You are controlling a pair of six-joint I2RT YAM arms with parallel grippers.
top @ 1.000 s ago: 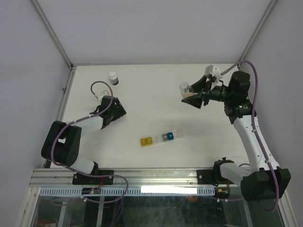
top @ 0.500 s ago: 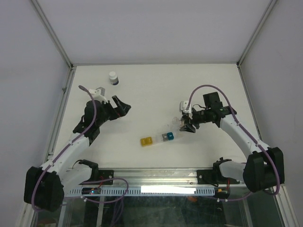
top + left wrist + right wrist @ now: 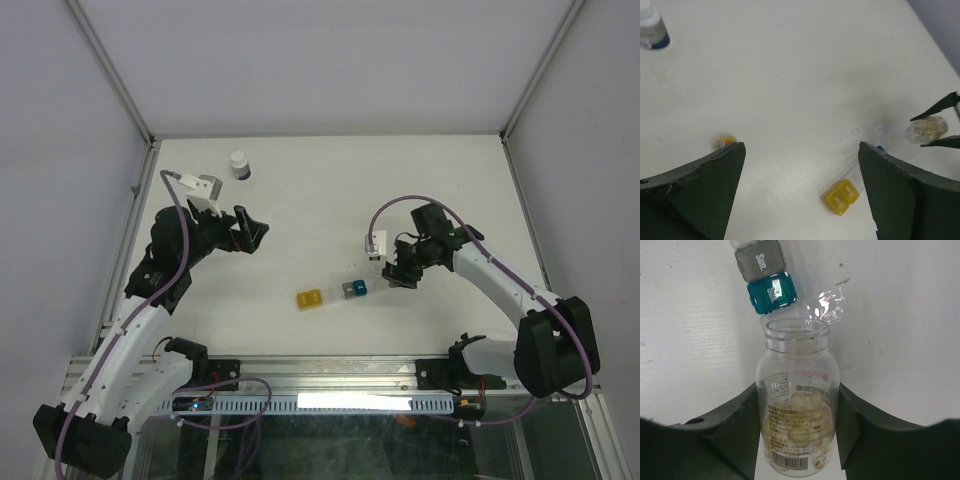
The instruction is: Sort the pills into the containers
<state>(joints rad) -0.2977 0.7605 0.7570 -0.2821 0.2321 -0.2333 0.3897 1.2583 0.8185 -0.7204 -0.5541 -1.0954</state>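
We see the right fingers [image 3: 735,435] clamped on the clear vial [image 3: 797,365] of pills [image 3: 807,401] — its open mouth just beside the blue cube [image 3: 772,294] of the containers [image 3: 338,292] strip (yellow end toward the left arm). The left fingers [image 3: 700,190] hang spread wide, holding nothing — above the surface [image 3: 300,190].

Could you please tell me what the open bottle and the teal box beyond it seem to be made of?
The bottle: likely clear glossy plastic, possibly glass; the pills show through its printed wall. The teal box: probably smooth tinted plastic, judging by its slight sheen, thin edge tabs and white lettering.
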